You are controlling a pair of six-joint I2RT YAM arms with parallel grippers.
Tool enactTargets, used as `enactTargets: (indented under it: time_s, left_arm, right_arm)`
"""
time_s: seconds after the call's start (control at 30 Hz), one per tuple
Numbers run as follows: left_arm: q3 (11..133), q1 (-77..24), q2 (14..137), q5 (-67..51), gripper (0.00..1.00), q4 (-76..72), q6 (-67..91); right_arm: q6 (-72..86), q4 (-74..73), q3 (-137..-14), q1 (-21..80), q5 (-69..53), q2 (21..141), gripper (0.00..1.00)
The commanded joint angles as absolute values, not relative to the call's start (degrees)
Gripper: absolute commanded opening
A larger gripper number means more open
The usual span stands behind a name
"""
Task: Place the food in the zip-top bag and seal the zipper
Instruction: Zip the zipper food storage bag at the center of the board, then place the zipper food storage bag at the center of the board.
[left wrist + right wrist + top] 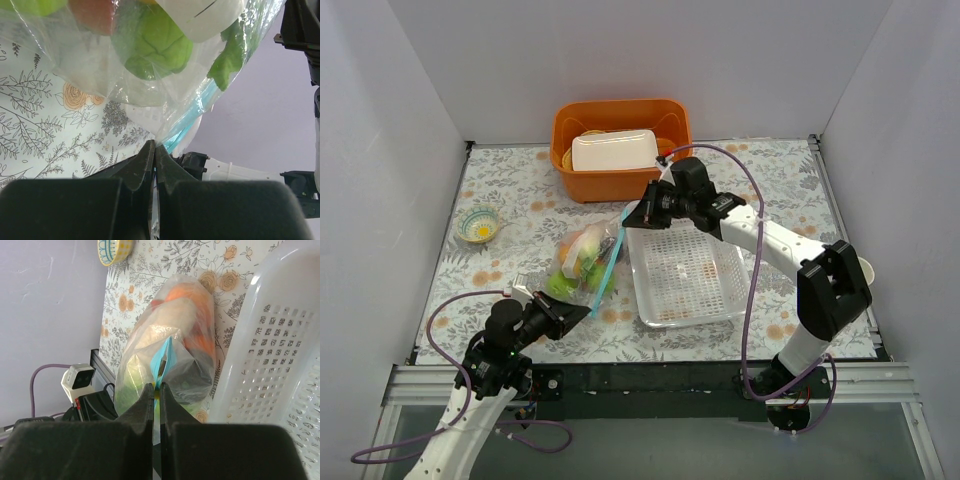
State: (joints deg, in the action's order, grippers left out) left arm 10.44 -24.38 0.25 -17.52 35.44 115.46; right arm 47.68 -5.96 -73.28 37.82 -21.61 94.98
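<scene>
The food (575, 262) looks all packed inside the zip-top bag (170, 340), which lies on the table just left of the white mesh basket (690, 320). That leaves sealing, I'd say. The left gripper (154, 146) is pinched shut on the bag's near edge. The right gripper (156, 387) is pinched shut on the zipper (162, 357) at the far end. The plastic is crinkly and bulging, and I can't tell whether the strip is closed all along.

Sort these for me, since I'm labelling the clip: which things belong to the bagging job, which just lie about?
Job: bag, food inside it, zipper, left gripper and right gripper, each pinching the bag's mouth.
Lying about: white basket, orange tub, small bowl.
</scene>
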Motion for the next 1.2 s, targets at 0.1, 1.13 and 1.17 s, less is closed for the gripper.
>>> enactTargets:
  time_s: [0.1,1.13,1.17]
  left_arm:
    - [11.9,-24.5,-5.2,-18.8,0.0,42.1,122.6]
    - [40.2,-24.5,28.0,-7.7,0.98,36.1,89.1]
    - [41.8,-24.5,29.7,-5.0,0.98,36.6,87.9]
  right_arm:
    - [45.7,-1.5,-79.6,34.5,-18.0,97.1,0.01]
    - [31.6,-15.0,-86.4,31.0,-15.0,98.6,0.63]
    - [30.8,-16.0,-85.9,30.9,-13.7,97.7,0.63]
